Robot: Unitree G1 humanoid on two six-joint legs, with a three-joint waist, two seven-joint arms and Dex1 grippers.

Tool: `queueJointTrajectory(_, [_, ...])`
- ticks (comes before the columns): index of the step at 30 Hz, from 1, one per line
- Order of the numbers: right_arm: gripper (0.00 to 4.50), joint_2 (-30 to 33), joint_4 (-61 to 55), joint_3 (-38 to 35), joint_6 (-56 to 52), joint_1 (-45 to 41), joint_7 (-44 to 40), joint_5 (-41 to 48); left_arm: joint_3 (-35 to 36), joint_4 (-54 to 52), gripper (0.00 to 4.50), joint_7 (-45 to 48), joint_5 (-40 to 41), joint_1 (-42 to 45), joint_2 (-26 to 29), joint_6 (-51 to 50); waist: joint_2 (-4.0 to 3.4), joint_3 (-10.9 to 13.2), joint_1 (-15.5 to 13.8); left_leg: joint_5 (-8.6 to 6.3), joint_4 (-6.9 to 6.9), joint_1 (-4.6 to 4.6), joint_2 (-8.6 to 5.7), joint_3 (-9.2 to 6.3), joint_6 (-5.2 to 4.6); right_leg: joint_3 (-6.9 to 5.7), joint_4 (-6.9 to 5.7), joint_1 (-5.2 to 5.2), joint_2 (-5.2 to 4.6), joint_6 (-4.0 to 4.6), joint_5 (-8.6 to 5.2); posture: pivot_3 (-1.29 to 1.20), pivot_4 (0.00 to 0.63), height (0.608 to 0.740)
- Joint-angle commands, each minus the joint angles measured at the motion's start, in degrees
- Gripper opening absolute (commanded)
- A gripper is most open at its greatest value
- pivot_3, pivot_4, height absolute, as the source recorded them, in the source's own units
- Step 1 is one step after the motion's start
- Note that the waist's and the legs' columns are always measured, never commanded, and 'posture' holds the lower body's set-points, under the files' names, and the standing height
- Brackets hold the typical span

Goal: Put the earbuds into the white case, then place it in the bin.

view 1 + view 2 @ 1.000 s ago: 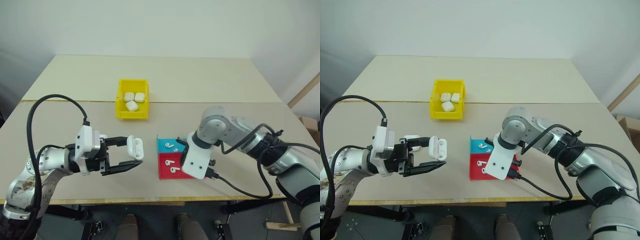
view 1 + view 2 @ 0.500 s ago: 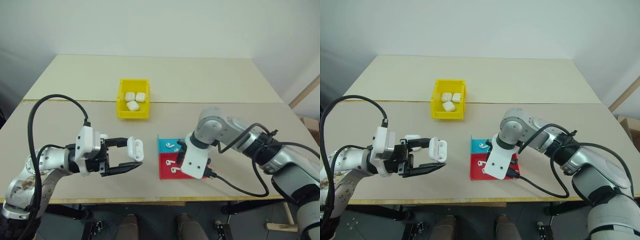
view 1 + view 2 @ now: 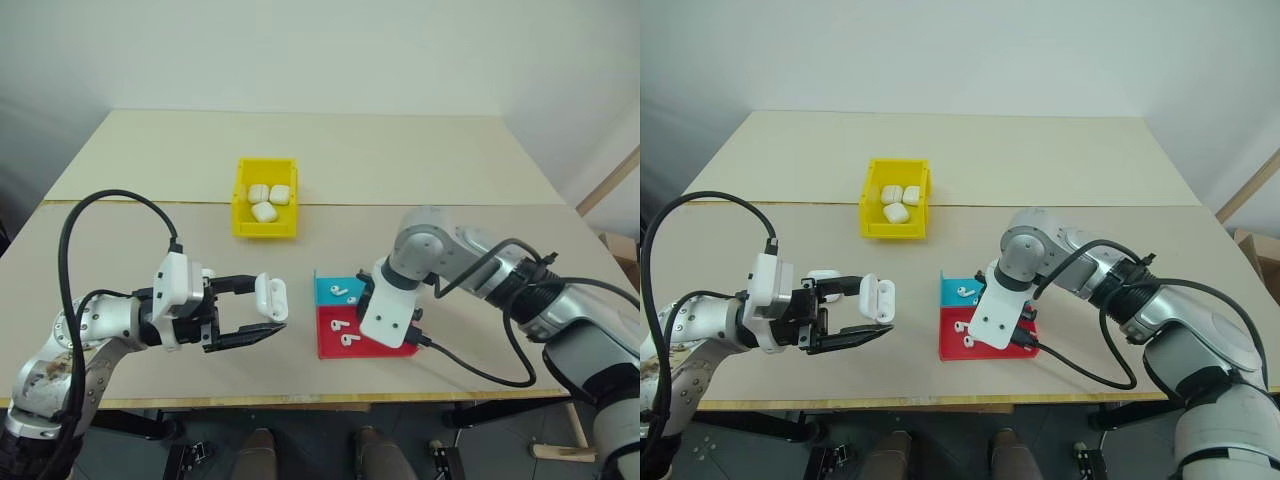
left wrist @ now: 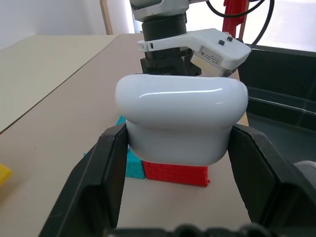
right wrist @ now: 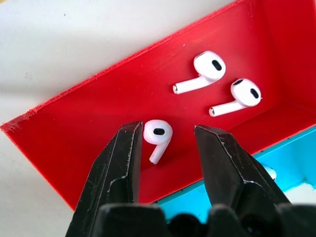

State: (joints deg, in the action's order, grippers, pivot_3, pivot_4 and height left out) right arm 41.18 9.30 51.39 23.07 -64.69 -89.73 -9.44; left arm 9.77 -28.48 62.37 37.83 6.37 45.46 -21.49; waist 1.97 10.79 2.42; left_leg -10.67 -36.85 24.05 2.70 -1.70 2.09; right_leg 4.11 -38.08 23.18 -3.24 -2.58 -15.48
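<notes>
The right gripper (image 5: 165,138) points down into the red tray (image 5: 89,113), fingers spread astride one earbud (image 5: 157,136) (two more lie nearby). The left gripper (image 4: 175,163) clamps the white case (image 4: 180,118), well short of the bin (image 3: 265,212).

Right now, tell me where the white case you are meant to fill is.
The white case is clamped in the left gripper above the table's near left part, left of the red tray, well short of the yellow bin.
</notes>
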Motion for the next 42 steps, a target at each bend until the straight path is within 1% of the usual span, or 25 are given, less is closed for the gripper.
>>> queueJointTrajectory(1, [2.08, -0.2, -0.01, -0.25, -0.35, -0.19, -2.77, -0.3, 0.09, -2.43, 2.8, -0.31, -0.25, -0.35, -0.04, 1.42, 0.0, 0.0, 0.01, 0.0, 0.0, 0.0, 0.0, 0.0, 0.0, 0.0, 0.0, 0.0, 0.0, 0.0, 0.0, 0.0, 0.15, 0.74])
queueJointTrajectory(9, [2.08, -1.54, 1.6, -1.3, 0.5, 0.89, -2.76, -3.38, 0.24, -2.99, 2.8, -0.52, -0.26, -0.6, 0.13, 1.18, 0.0, 0.0, 0.01, 0.0, 0.0, 0.0, 0.0, 0.0, 0.0, 0.0, 0.0, 0.0, 0.0, 0.0, 0.0, 0.0, 0.15, 0.74])
queueJointTrajectory(15, [2.08, -2.41, 1.73, -1.76, -0.21, 1.22, -2.77, -4.07, 0.36, -2.77, 2.8, -0.37, -0.24, -0.41, 0.21, 1.12, -0.01, 0.0, 0.01, 0.0, 0.0, 0.0, 0.0, 0.0, 0.0, 0.0, 0.0, 0.0, 0.01, 0.0, 0.0, 0.0, 0.15, 0.74])
queueJointTrajectory(27, [2.08, -2.89, 3.02, -2.64, 0.93, 1.69, -2.52, -7.04, 0.2, -2.76, 2.8, -0.33, -0.37, -0.43, 0.2, 1.13, -0.01, 0.0, 0.01, 0.0, 0.0, -0.01, 0.0, 0.0, 0.0, 0.0, 0.0, -0.01, 0.01, 0.01, 0.01, 0.0, 0.15, 0.74])
queueJointTrajectory(30, [1.49, -2.94, 3.32, -2.54, 1.19, 1.54, -2.74, -7.48, 0.09, -2.74, 2.8, -0.39, -0.44, -0.36, 0.13, 1.12, -0.01, 0.0, 0.01, 0.0, 0.0, -0.03, 0.0, 0.0, 0.0, 0.0, 0.0, -0.03, 0.01, 0.02, 0.01, 0.0, 0.15, 0.74])
queueJointTrajectory(31, [1.21, -3.07, 3.36, -2.72, 0.99, 1.6, -2.6, -7.64, 0.1, -2.74, 2.8, -0.36, -0.43, -0.38, 0.12, 1.14, -0.01, 0.0, 0.02, 0.0, 0.0, -0.04, 0.0, 0.0, 0.0, 0.0, 0.0, -0.03, 0.01, 0.02, 0.01, 0.0, 0.15, 0.74])
queueJointTrajectory(42, [1.21, -3.01, 3.48, -3.04, 1.3, 1.8, -2.77, -7.67, -0.09, -2.84, 2.8, -0.61, -0.54, -0.47, -0.16, 1.22, -0.01, 0.0, 0.02, 0.0, 0.0, -0.06, 0.02, 0.0, 0.0, 0.0, -0.01, -0.04, 0.02, 0.03, 0.02, 0.0, 0.15, 0.74])
